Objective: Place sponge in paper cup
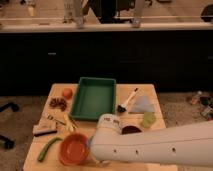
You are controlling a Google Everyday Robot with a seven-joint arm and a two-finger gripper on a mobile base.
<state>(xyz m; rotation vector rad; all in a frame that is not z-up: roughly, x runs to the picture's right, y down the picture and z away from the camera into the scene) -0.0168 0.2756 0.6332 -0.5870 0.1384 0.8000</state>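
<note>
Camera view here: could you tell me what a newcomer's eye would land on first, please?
The big white robot arm sweeps in from the right across the table's near edge, hiding the gripper. Behind it, a green tray sits at the middle of the wooden table. An orange bowl glows at the front left, beside a green vegetable.

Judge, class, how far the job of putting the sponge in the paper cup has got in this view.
Done: most likely the grasp; neither sponge nor paper cup is visible. In hand: the arm lies across the table's front, its end between the orange bowl and the dark bowl; the gripper is hidden. Left: grasping the sponge and dropping it in the cup.
</note>
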